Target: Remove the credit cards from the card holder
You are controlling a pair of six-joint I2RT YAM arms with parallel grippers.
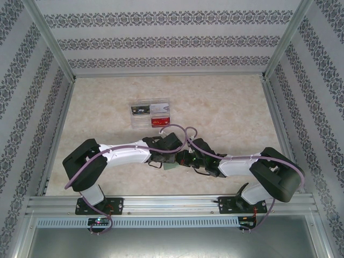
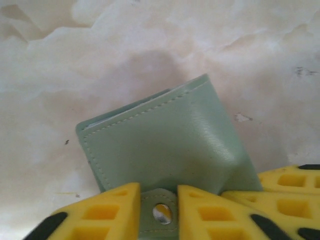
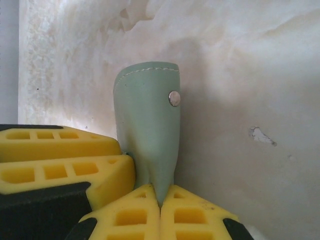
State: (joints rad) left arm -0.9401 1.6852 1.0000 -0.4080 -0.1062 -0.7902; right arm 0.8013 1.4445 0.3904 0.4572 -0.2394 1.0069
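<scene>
The card holder (image 2: 165,145) is a soft grey-green wallet, folded shut and held a little above the marbled table. Its small side tab with a metal snap (image 2: 161,213) sits between the yellow fingers of my left gripper (image 2: 159,190), which press on both edges of the tab. My right gripper (image 3: 160,194) is shut on another edge of the card holder (image 3: 147,115), pinching it thin between its fingertips. In the top view both grippers, left (image 1: 161,159) and right (image 1: 186,161), meet at the card holder (image 1: 173,166) near the table's front. The credit cards are in sight behind the grippers.
A clear plastic box (image 1: 150,114) with dark and red contents lies on the table behind the grippers. Patterned walls and metal rails (image 1: 59,113) enclose the table on three sides. Purple cables loop over both wrists.
</scene>
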